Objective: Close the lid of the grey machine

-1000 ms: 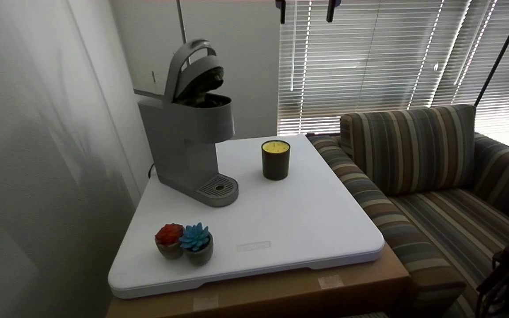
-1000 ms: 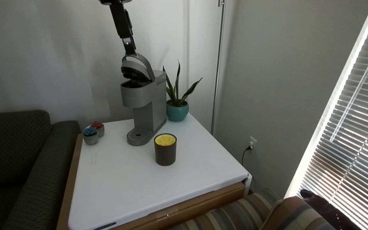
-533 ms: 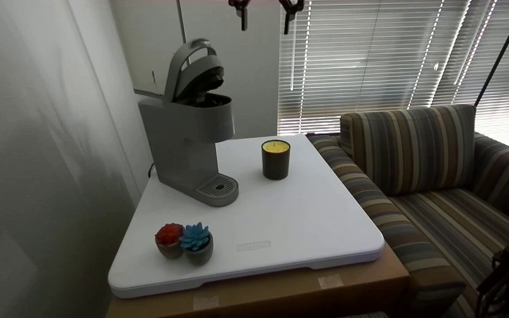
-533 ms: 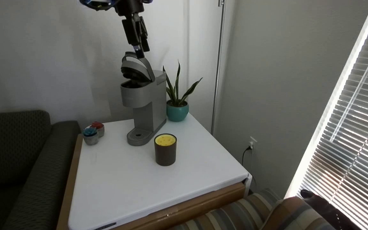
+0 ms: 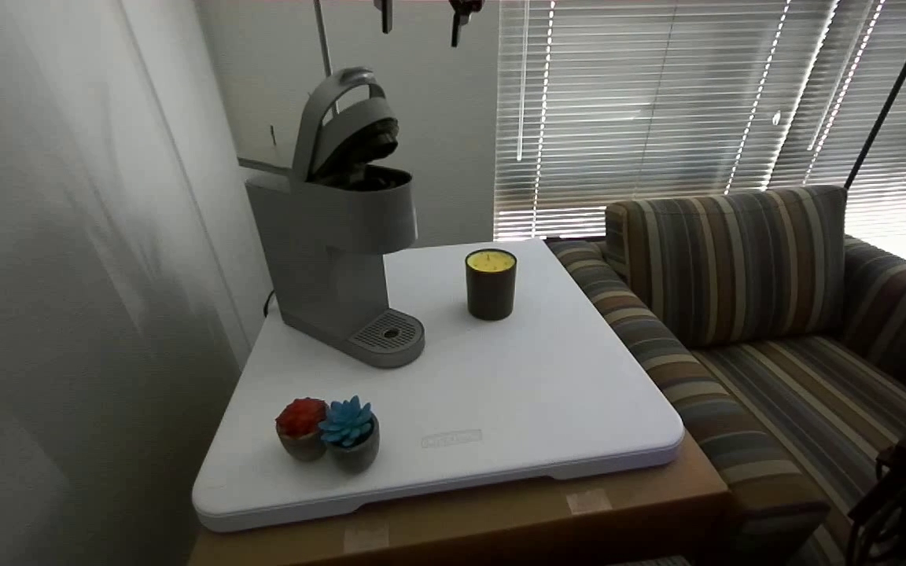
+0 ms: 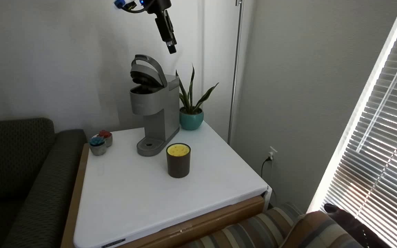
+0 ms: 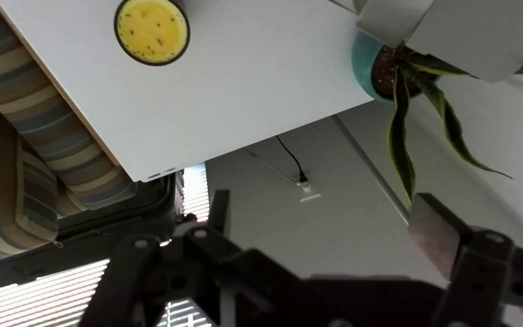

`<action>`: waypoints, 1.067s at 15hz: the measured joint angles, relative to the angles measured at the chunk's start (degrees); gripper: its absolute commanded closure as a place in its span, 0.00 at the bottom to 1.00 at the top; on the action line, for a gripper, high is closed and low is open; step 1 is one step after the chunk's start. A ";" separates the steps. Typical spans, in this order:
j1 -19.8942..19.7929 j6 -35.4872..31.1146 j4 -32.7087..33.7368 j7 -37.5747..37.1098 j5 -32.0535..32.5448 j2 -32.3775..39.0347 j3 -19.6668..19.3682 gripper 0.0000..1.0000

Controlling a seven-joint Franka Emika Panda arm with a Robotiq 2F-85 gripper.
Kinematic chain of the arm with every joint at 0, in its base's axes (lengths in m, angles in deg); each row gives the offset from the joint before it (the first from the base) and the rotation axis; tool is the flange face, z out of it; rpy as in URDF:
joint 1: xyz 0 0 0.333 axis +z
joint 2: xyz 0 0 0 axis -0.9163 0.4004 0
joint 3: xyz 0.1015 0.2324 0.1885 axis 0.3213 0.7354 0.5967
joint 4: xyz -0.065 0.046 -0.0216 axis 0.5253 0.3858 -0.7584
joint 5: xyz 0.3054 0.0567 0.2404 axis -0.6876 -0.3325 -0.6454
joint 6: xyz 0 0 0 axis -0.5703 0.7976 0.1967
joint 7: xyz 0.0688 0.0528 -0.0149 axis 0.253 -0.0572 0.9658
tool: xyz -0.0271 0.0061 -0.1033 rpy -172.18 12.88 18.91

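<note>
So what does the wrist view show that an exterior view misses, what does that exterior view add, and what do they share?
Of the two, only the wrist view shows the teal pot and wall outlet.
Only that exterior view shows the raised lid, red succulent and blue succulent.
Both show the candle jar, striped sofa, window blinds, the open end effector, and the grey machine, cut off in the wrist view.

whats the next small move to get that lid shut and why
Probably ease the end effector over and down behind the raised handle, ready to push forward. The lid is tilted open on the grey machine, its handle sticks up, and both exterior views show a gap between the open end effector and the handle.
</note>
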 measured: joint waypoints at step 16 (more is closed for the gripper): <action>5.57 5.81 24.46 5.55 -1.37 15.87 1.06 1.00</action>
